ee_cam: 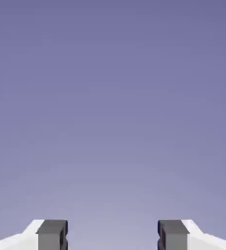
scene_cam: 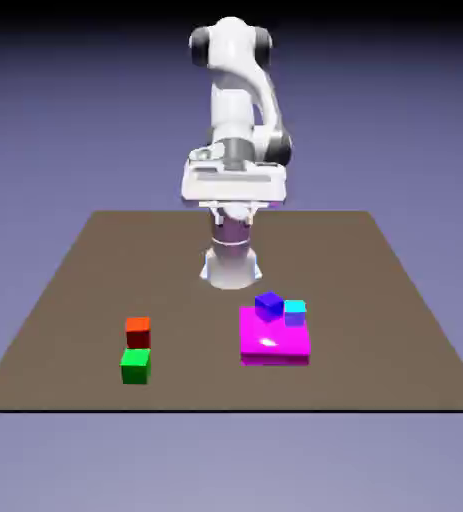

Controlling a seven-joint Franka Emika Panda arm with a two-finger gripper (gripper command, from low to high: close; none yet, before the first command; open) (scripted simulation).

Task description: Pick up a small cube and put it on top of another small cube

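Table (scene_cam: 75, 300) carried a magenta slab (scene_cam: 274, 340) toward its near right, bearing blue cube (scene_cam: 268, 305) and cyan cube (scene_cam: 295, 312); red cube (scene_cam: 138, 331) and green cube (scene_cam: 135, 365) sat near-left. Gripper (ee_cam: 113, 237) was wide open, empty. Cubes looked rigid, light; grasp opposite flat sides.

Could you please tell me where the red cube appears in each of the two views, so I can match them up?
Exterior view: the red cube sits on the table toward the exterior view's left, just behind the green cube.
Hand view: not in it; only the plain backdrop and the two grey fingertips at the bottom edge show.
Shared landmark: the blue-violet backdrop, along with the gripper itself, which is plain to make out in the exterior view.
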